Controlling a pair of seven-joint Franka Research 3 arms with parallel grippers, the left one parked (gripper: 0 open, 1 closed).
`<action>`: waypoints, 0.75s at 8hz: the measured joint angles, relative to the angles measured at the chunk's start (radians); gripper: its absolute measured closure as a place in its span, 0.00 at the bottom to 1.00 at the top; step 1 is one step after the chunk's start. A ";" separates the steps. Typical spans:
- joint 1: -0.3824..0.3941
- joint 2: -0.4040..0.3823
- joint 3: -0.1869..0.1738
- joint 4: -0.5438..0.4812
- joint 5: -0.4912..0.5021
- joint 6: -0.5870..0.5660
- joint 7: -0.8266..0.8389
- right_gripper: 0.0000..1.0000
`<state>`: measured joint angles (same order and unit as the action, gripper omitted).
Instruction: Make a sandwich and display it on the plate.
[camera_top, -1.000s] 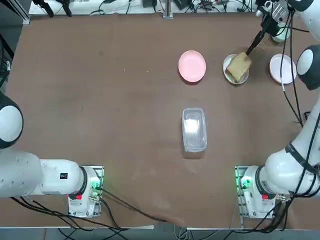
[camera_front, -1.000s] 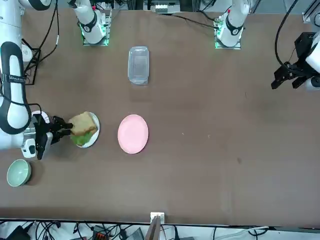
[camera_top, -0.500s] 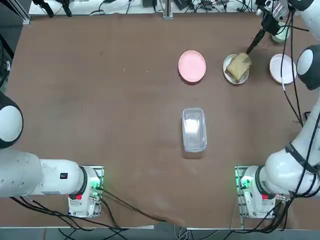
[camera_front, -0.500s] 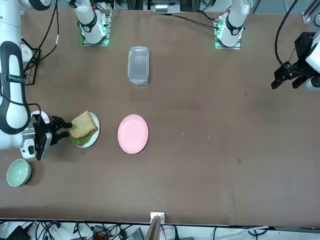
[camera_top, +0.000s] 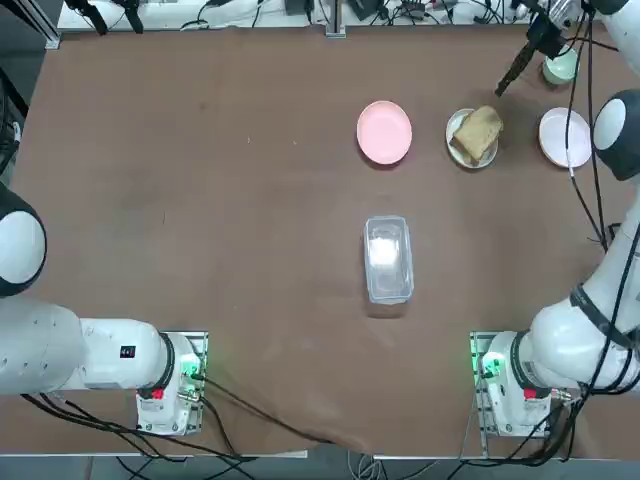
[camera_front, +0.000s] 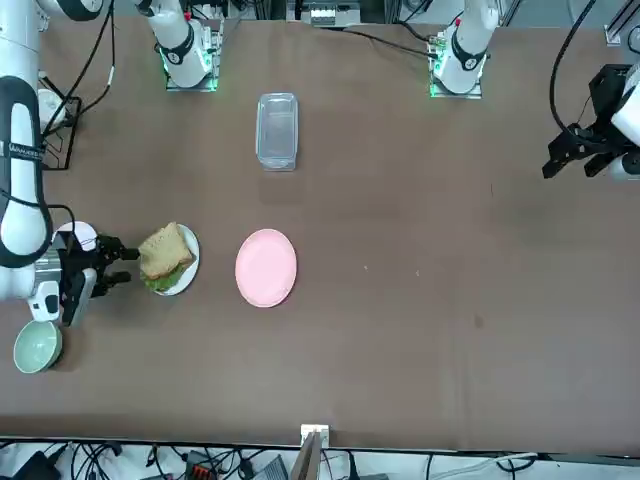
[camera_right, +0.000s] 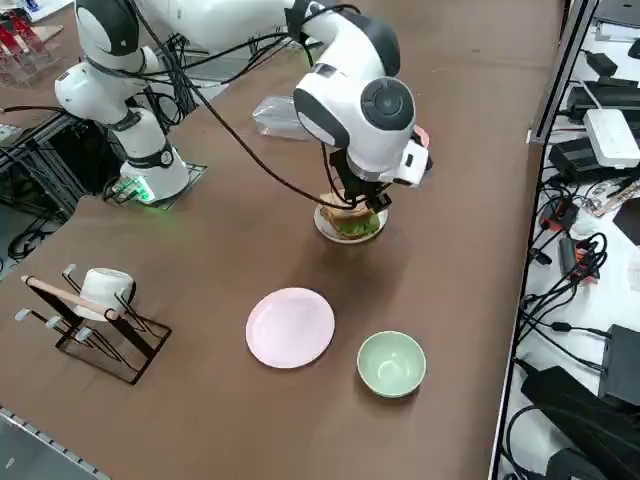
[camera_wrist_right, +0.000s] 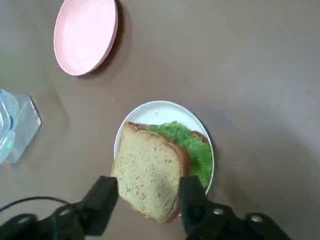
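Note:
The sandwich (camera_top: 477, 132) lies on the small white plate (camera_top: 456, 126) at the far right of the table. Its top bread slice (camera_wrist_right: 149, 172) sits a little askew, with green lettuce (camera_wrist_right: 189, 145) showing beside it above the plate (camera_wrist_right: 160, 110). My right gripper (camera_front: 118, 266) is open and hangs just off the sandwich (camera_front: 165, 251), on the side away from the pink plate, touching nothing. In the wrist view its two fingers (camera_wrist_right: 102, 200) stand either side of the slice's near corner. From the side, the gripper (camera_right: 365, 203) hovers over the sandwich (camera_right: 352, 223).
A pink plate (camera_top: 384, 131) lies left of the sandwich. A pinkish-white plate (camera_top: 565, 137) and a green bowl (camera_top: 560, 66) sit to its right. A clear lidded container (camera_top: 388, 258) rests mid-table. A mug rack (camera_right: 95, 305) stands at the table's right edge.
My right gripper opened and let go of the top bread slice, which settled flat on the sandwich. The gripper then rose a little and shifted slightly sideways, staying close to the sandwich.

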<state>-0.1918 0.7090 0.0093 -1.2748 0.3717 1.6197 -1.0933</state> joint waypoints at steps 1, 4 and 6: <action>0.001 -0.008 0.000 0.013 0.000 -0.002 0.043 0.01; -0.001 -0.093 -0.001 0.046 -0.046 -0.006 0.203 0.00; -0.003 -0.178 -0.001 0.048 -0.090 -0.019 0.348 0.00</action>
<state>-0.1953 0.5310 0.0079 -1.2264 0.2814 1.6010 -0.7456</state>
